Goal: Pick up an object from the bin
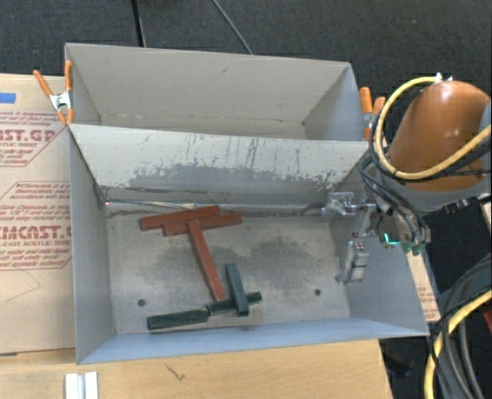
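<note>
gripper (351,266) beside bin (396,299) right wall, open or closed unclear, bare floor toward red T-piece (192,221)

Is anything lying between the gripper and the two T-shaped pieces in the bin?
Nothing visible. The gripper sits at the right of the bin; only bare floor separates it from the green T-shaped piece and the red T-shaped piece further left.

Right floor (292,260) bare — T-pieces (204,256) left
</note>
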